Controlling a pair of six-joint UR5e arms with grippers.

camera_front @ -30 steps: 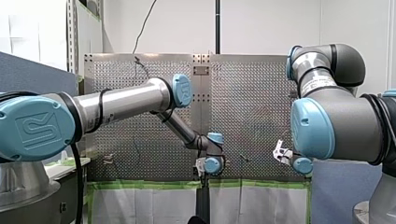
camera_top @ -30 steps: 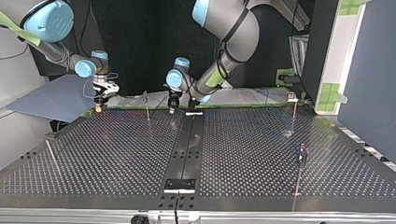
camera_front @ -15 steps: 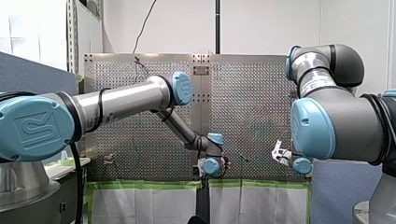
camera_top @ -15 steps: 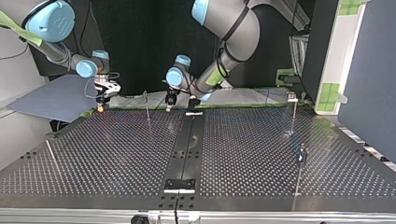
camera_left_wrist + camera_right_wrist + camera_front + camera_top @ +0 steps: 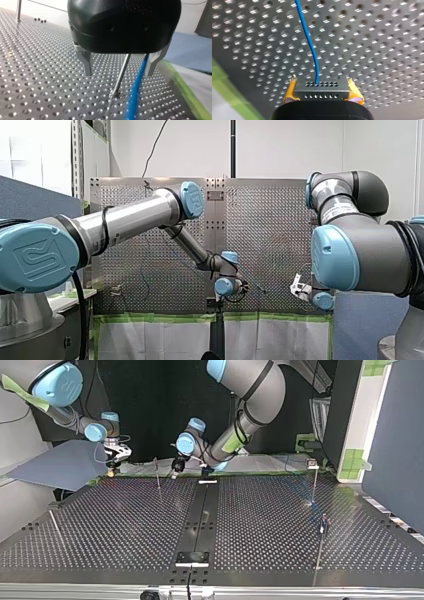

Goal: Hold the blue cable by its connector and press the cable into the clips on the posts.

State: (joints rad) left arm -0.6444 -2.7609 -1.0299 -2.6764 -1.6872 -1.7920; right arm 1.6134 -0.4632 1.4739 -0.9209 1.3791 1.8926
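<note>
The right hand (image 5: 322, 88) grasps the connector (image 5: 322, 93), the left hand (image 5: 119, 72) stands released around cable (image 5: 136, 90) and post (image 5: 124, 68); clipping seems hardly started.

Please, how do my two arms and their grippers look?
Both arms are grey tubes with light-blue round joint caps; my left arm bears a black cable loop, my right arm a white label. My left gripper is a black rounded housing with metal fingers; my right gripper has yellow pads.
</note>
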